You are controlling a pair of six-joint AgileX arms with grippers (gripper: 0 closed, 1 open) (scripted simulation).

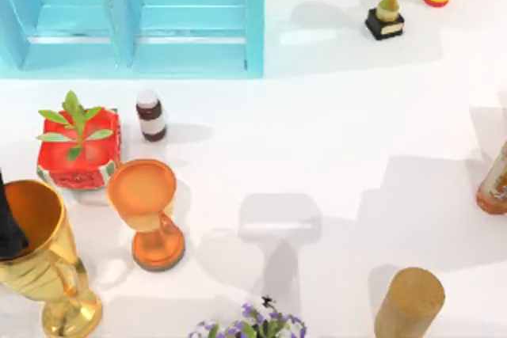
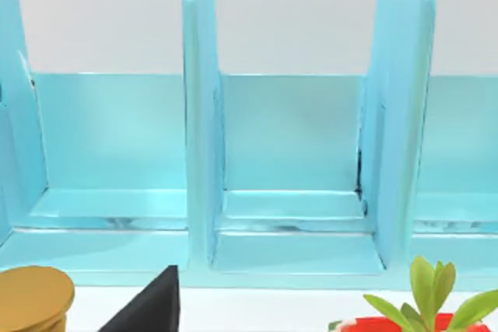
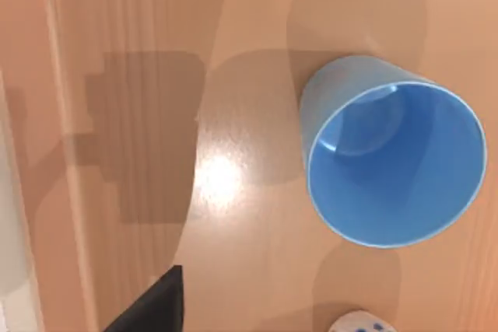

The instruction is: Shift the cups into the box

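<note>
At table's left front corner: left gripper [image 1: 9,227] in gold goblet [image 1: 43,263], grip unclear | orange goblet [image 1: 146,207] beside | blue box [image 1: 131,13] back-left edge | right fingers unclear

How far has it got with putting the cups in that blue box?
No cup sits in the blue box's visible compartments. The orange cup and gold cup stand on the table before it, left to go in. The left gripper is at the gold cup's rim; the right gripper hangs over a blue cup.
</note>
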